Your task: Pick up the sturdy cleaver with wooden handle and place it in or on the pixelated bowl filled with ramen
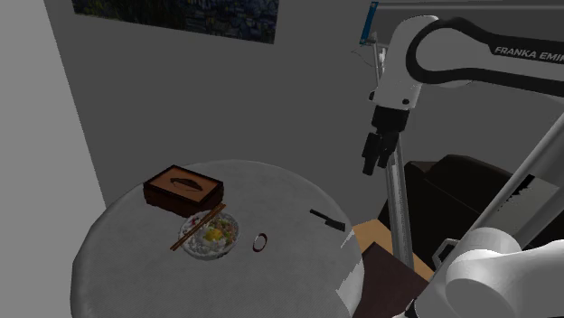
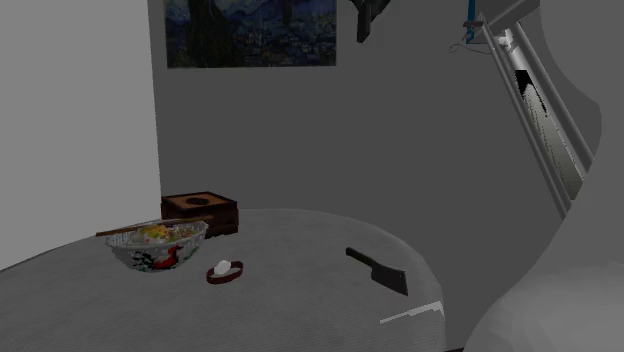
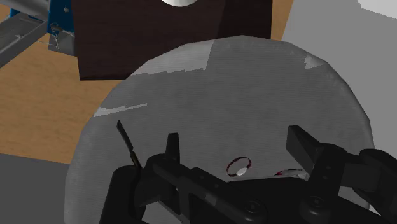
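Gripper: 1, black, raised well above table, jaws apart, empty | cleaver: 1, flat on round grey table, near its stand-side edge | ramen bowl: 1, chopsticks across rim, well apart from cleaver, near brown box

1 round grey table. On it: 1 brown tissue box and 1 small dark-red ring-like band with a white piece on it, apart. 1 painting on the wall.
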Available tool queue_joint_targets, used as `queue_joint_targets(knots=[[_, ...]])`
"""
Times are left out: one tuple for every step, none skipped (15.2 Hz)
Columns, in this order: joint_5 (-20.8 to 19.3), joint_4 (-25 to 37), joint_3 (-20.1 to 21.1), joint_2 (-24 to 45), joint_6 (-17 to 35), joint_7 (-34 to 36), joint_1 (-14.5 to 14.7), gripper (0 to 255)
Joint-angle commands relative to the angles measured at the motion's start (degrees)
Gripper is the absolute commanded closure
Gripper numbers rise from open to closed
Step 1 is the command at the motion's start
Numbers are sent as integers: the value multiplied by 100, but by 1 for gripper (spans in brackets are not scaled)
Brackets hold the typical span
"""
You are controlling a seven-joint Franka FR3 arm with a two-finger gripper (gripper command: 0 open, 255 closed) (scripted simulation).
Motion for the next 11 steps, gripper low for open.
queue_joint_targets(knots=[[0,0,0,0,0,0,0,0],[-56,-165,-48,12,197,-111,-5,0],[-111,-323,-97,33,398,-221,-11,0],[-165,-473,-147,65,602,-330,-18,0],[-218,-616,-199,106,809,-438,-26,0],[-271,-752,-251,158,1020,-544,-33,0],[-323,-880,-306,221,1234,-649,-40,0],[-374,-999,-361,295,1452,-754,-48,0],[-422,-1110,-416,380,1673,-858,-57,0],[-469,-1213,-471,477,1898,-963,-66,0],[-514,-1307,-528,585,2126,-1066,-75,0]])
